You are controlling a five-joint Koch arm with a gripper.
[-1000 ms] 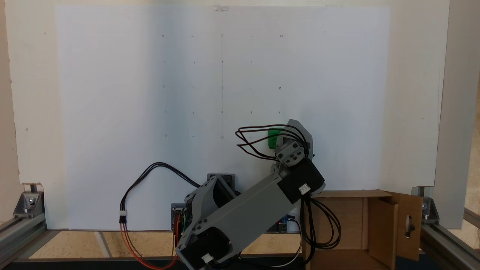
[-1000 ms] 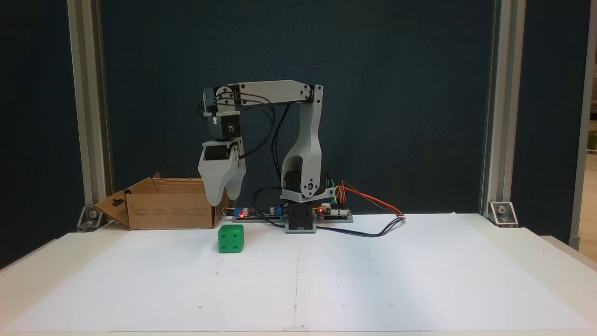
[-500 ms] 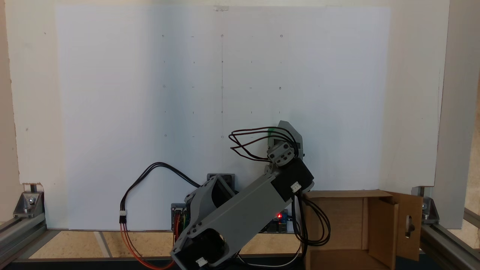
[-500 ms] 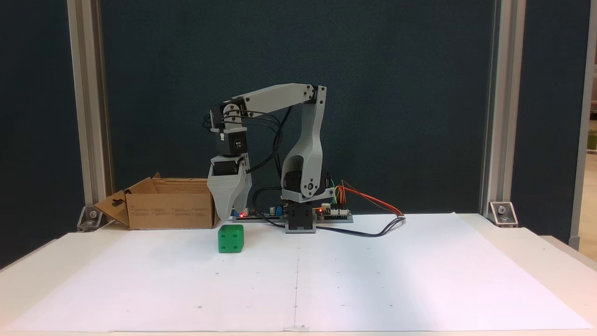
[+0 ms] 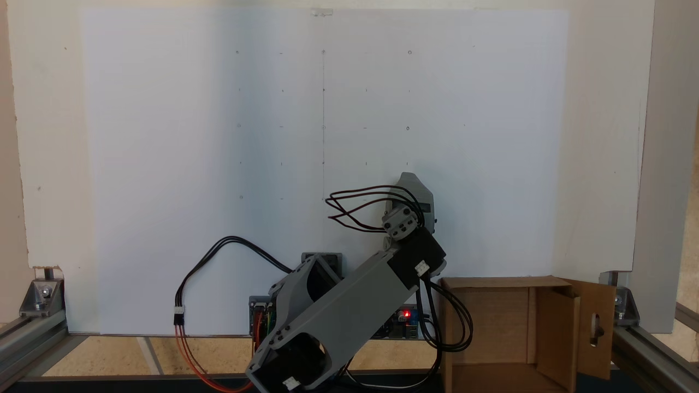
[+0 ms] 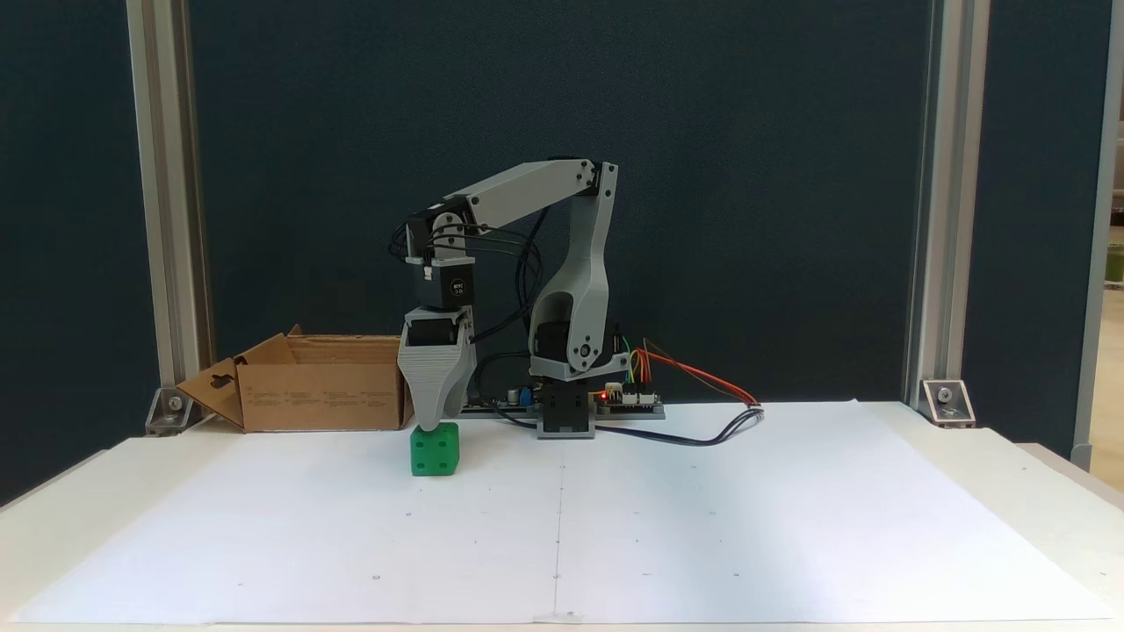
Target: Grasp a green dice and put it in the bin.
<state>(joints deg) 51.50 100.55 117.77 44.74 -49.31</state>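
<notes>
The green dice sits on the white paper in front of the arm's base, showing a four-pip face. My gripper points straight down with its tip at the dice's top edge. Its jaws line up one behind the other, so the gap between them cannot be read. From above, the gripper covers the dice. The bin, a brown cardboard box with a keyhole-cut flap, stands left of the arm's base; it appears at the lower right when seen from above.
The control board with its cables lies beside the arm's base. Aluminium frame posts stand at the table's corners. The white paper sheet spreads wide in front of the arm.
The arm has lowered and swung slightly, bringing the gripper from just above the dice down onto it. From above, the dice went from partly visible to covered.
</notes>
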